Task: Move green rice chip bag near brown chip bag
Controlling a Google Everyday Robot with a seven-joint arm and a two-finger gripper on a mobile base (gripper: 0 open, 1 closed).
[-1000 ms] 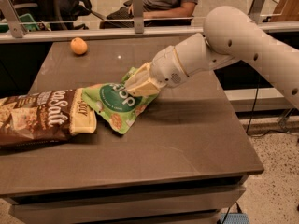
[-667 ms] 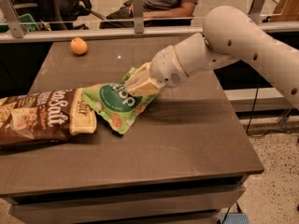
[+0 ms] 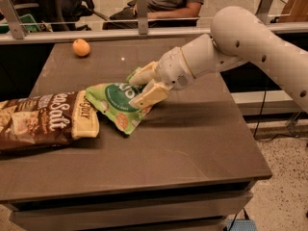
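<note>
Broadly, the dark desk (image 3: 192, 143) carries everything, and the pale arm (image 3: 250, 37) reaches over it from about 2 o'clock. Along the desk's 9 o'clock edge lies the brown chip bag (image 3: 38, 121), flat, with its cream end pointing toward 3 o'clock. The green rice chip bag (image 3: 115, 102) sits near the middle of the desk, its 9 o'clock corner touching or just lapping that cream end. The pincer (image 3: 135, 91) is at the green bag's 3 o'clock end, its two tan fingers opening around the crinkled foil, one to each side of the edge. I cannot tell whether that end is raised off the surface. By my reading the bag is already beside its target, so the step in hand is the set-down and release. To do it well, part the fingers fully before drawing back toward 2 o'clock along the line of the arm. So light a bag will likely slide at any sideways brush, so the retreat should go up and back, not across. The small orange (image 3: 81, 47) at 11 o'clock is well apart.
</note>
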